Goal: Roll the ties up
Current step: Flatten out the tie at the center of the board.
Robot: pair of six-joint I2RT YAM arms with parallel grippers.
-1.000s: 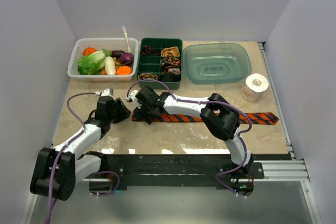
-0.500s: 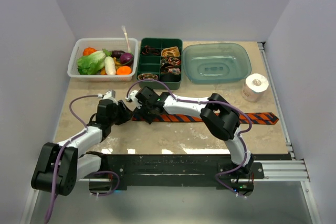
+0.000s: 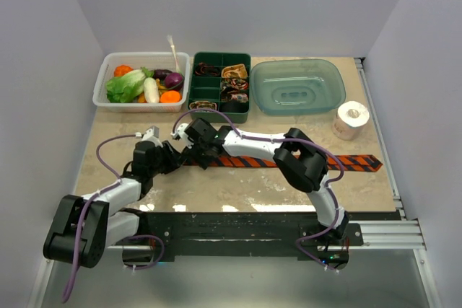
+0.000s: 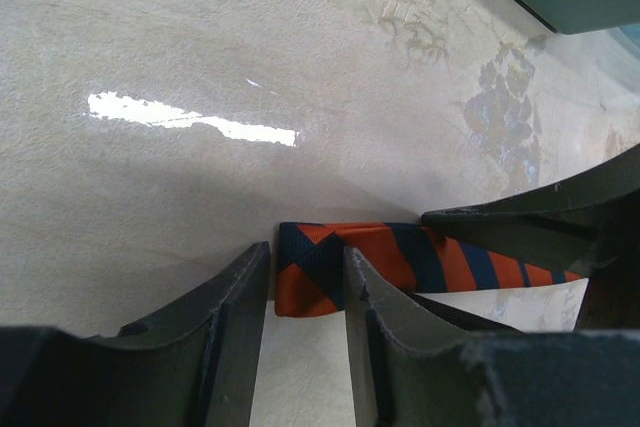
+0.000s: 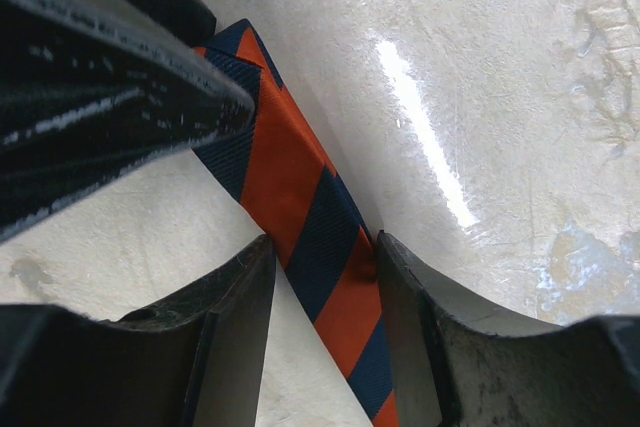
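An orange-and-dark-blue striped tie (image 3: 289,161) lies flat across the table, its pointed end to the right. Its folded left end (image 4: 330,267) sits at the tips of my left gripper (image 4: 305,257), whose jaws are open around it; the right-hand finger (image 4: 400,347) overlaps the fabric. Just right of that end in the top view, my right gripper (image 3: 204,155) straddles the tie. In the right wrist view the tie (image 5: 320,227) runs diagonally between the open jaws of that gripper (image 5: 322,247). Small coiled ties (image 3: 232,71) fill part of a green tray.
At the back stand a clear tub of vegetables (image 3: 141,81), the green divided tray (image 3: 220,110) and a teal basin (image 3: 297,86). A white paper roll (image 3: 351,119) sits at the right, near the table edge. The two grippers are close together over the tie's left end.
My left gripper has moved right, up to the tie's left end, and its jaws have narrowed. The right gripper has shifted only slightly.
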